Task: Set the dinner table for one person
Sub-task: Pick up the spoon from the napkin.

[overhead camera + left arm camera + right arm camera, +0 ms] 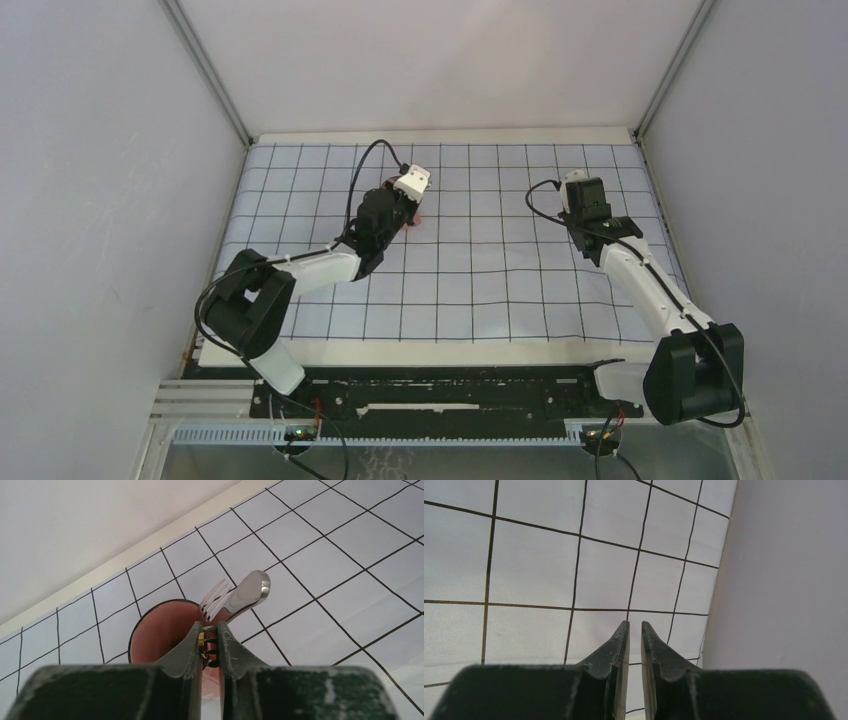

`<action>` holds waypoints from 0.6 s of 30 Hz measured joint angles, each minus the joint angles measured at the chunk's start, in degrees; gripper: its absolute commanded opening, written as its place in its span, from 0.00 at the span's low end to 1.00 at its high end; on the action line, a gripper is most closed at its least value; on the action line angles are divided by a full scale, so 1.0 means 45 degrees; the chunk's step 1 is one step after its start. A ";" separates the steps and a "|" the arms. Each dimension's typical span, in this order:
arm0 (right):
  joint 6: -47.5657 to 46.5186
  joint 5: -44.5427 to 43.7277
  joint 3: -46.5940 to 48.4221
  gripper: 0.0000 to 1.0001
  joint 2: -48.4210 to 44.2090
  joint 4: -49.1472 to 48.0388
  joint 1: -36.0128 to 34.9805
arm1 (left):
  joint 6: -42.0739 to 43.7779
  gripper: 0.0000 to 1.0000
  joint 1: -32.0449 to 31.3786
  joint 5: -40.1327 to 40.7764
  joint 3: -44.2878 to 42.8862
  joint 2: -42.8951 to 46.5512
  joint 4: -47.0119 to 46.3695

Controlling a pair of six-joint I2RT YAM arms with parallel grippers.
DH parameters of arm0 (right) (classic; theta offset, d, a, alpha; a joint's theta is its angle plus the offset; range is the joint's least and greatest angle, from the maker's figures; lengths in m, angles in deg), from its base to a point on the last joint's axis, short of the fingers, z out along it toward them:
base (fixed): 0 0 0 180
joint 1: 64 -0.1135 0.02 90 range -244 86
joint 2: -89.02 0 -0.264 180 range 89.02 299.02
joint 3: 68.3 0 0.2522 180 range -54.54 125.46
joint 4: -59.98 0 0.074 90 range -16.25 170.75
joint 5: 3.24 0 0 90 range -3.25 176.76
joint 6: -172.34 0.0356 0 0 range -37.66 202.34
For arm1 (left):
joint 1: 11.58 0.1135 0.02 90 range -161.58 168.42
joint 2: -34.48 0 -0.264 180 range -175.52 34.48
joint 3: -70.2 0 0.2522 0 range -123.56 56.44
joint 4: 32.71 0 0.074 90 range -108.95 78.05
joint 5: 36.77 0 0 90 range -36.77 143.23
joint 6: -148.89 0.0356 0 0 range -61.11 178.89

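A pink cup (160, 630) with a dark rim stands on the pale-blue gridded cloth (320, 555) at the back middle of the dinner table (440, 351). A silver fork (215, 597) and spoon (251, 591) stick out of it. My left gripper (210, 630) reaches over the cup's rim and is shut on the cutlery handles, which show gold, red and black between the jaws. From above, only a sliver of the cup (420, 217) shows beside the left gripper (410, 208). My right gripper (635, 626) hovers over bare cloth at the right, jaws almost together with nothing between them.
The grey side wall (784, 580) rises close to the right of my right gripper (583, 195). A cream strip of tabletop (150, 539) and the back wall lie just beyond the cup. The cloth (470, 270) covers most of the tabletop.
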 measured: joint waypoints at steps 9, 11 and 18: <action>0.0000 0.0000 0.0000 0.20 0.0000 -0.0005 0.0000 | 0.0257 0.00 -0.0010 0.0136 -0.0277 0.0000 0.0539; 0.0000 0.0000 0.0000 0.20 0.0000 -0.0005 0.0000 | 0.0345 0.00 -0.0024 0.0219 -0.0408 0.0000 0.0792; 0.0000 0.0005 0.0000 0.20 0.0107 -0.0010 0.0000 | 0.0408 0.00 0.0102 0.0316 -0.1355 0.0000 0.2220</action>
